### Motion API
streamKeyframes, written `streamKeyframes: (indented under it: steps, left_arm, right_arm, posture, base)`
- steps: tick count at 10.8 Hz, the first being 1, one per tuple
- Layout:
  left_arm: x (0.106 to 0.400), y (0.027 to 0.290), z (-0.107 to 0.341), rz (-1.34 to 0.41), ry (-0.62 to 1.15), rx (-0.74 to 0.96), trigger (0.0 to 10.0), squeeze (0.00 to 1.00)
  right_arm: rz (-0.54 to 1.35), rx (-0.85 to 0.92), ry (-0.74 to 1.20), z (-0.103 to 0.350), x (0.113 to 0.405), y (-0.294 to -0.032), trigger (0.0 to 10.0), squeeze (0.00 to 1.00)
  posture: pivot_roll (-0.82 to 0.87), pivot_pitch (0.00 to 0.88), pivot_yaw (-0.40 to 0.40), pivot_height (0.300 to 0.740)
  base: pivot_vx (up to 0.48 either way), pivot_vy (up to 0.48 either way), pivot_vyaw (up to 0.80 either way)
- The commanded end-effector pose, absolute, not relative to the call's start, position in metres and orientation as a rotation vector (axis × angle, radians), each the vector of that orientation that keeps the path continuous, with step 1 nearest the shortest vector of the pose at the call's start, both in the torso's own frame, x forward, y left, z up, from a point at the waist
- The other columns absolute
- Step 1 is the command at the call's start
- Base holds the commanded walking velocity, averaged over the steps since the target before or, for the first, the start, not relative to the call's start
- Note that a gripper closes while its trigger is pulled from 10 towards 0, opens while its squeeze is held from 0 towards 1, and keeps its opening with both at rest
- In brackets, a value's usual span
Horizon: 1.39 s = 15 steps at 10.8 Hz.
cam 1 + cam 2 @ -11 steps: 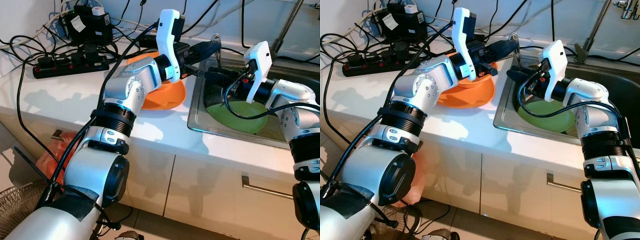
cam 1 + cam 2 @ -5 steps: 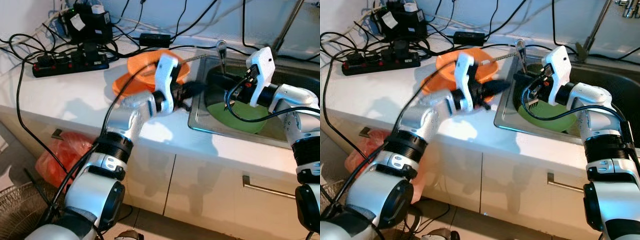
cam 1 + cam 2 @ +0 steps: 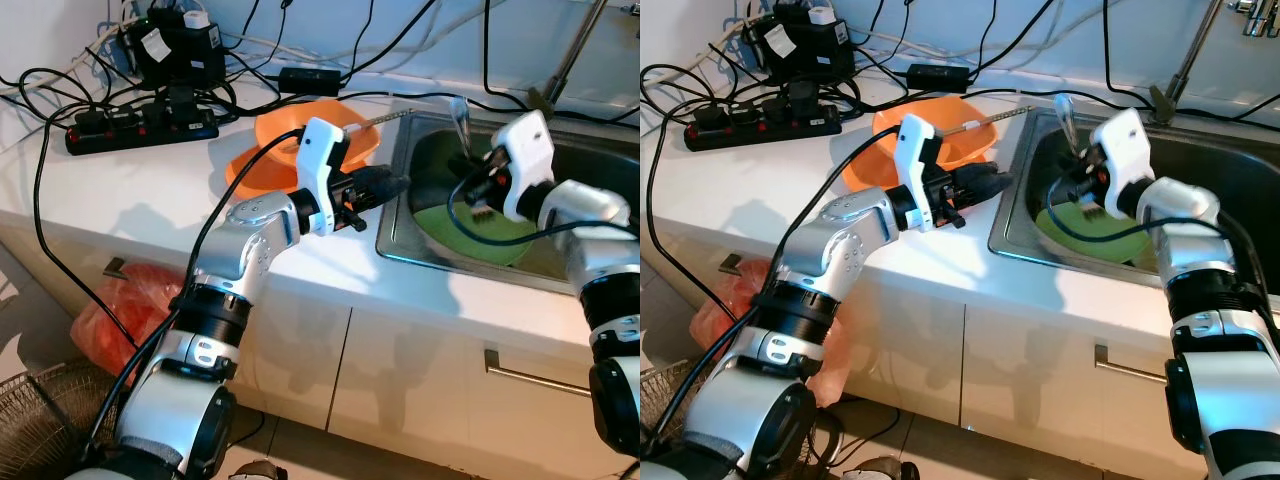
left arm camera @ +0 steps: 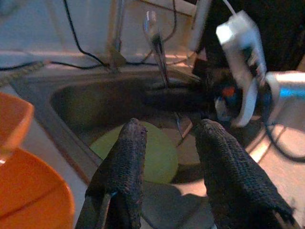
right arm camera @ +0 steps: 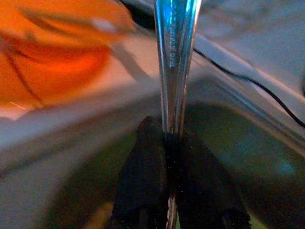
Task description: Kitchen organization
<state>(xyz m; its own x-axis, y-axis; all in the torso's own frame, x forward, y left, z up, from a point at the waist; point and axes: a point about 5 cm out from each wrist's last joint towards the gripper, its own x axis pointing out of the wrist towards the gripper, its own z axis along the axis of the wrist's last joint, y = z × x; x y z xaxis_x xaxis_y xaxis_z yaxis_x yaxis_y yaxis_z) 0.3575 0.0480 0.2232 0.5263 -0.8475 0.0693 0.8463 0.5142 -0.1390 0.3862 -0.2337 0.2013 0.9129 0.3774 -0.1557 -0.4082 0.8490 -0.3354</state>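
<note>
Jaws of the right gripper [image 5: 169,143] are clamped on a metal utensil [image 5: 174,62] over the sink [image 3: 400,235]; left gripper [image 4: 167,157] jaws are held apart near the orange bowls [image 3: 290,150].

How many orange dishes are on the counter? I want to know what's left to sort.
2: an orange bowl sitting on an orange plate, stacked left of the sink. More could be hidden beneath.

Sink [image 3: 395,235]: brushed stainless steel, dull sheen. Utensil [image 5: 174,57] pinched in right gripper [image 5: 172,143]: polished metal, mirror-bright. Left gripper [image 4: 167,157] finger pads [image 4: 126,162]: black, coarse, woven-looking texture. Green plate [image 3: 480,232]: smooth, matt plastic look. Orange bowls [image 3: 275,165]: glossy plastic. Counter [image 3: 130,200]: smooth white, faint gloss. Arm shells: satin silver metal.
</note>
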Motion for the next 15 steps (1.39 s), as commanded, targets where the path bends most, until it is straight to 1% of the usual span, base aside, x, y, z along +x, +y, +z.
streamKeyframes:
  steps: [1,2,4,5,6,7,8,9,10,15]
  left_arm:
    - [0.356,0.049,0.227,-1.002,-0.007,-0.169,10.0,1.0]
    - [0.355,0.053,0.227,-0.962,-0.031,-0.144,10.0,1.0]
    - [0.353,0.056,0.227,-0.929,-0.035,-0.18,10.0,1.0]
    - [0.351,0.06,0.229,-0.855,-0.067,-0.196,10.0,1.0]
    - [0.351,0.063,0.229,-0.827,-0.077,-0.195,10.0,1.0]
    - [0.35,0.071,0.229,-0.762,-0.097,-0.207,10.0,1.0]
    - [0.347,0.082,0.225,-0.69,-0.11,-0.231,10.0,1.0]
    - [0.345,0.086,0.222,-0.664,-0.117,-0.232,10.0,1.0]
    - [0.343,0.089,0.22,-0.628,-0.125,-0.222,10.0,1.0]
    - [0.346,0.099,0.224,-0.534,-0.155,-0.209,10.0,1.0]
  right_arm:
    - [0.379,-0.41,0.063,0.209,0.39,-0.234,0.0,0.0]
    - [0.294,-0.435,0.089,0.203,0.392,-0.24,0.0,0.0]
    - [0.221,-0.442,0.145,0.191,0.391,-0.247,0.0,0.0]
    - [0.169,-0.431,0.201,0.179,0.39,-0.253,0.0,0.0]
    - [0.15,-0.438,0.218,0.176,0.389,-0.255,0.0,0.0]
    - [0.116,-0.439,0.241,0.171,0.387,-0.258,0.0,0.0]
    - [0.093,-0.406,0.26,0.165,0.385,-0.26,3.8,0.0]
    - [0.093,-0.395,0.273,0.162,0.384,-0.26,10.0,0.54]
    - [0.101,-0.386,0.289,0.158,0.383,-0.259,10.0,1.0]
    - [0.111,-0.344,0.286,0.157,0.384,-0.257,10.0,1.0]
  posture:
    - [0.07,0.035,-0.002,0.74]
    - [0.08,0.036,-0.005,0.74]
    - [0.1,0.036,-0.007,0.74]
    - [0.11,0.038,-0.008,0.74]
    - [0.11,0.038,-0.009,0.74]
    - [0.12,0.04,-0.01,0.74]
    - [0.12,0.042,-0.009,0.74]
    - [0.13,0.044,-0.01,0.74]
    - [0.13,0.045,-0.011,0.74]
    - [0.12,0.037,-0.006,0.74]
  base:
    - [0.0,0.0,0.0]
    - [0.0,0.0,0.0]
    - [0.0,0.0,0.0]
    - [0.0,0.0,0.0]
    - [0.0,0.0,0.0]
    - [0.0,0.0,0.0]
    - [0.0,0.0,0.0]
    - [0.0,0.0,0.0]
    - [0.0,0.0,0.0]
    - [0.0,0.0,0.0]
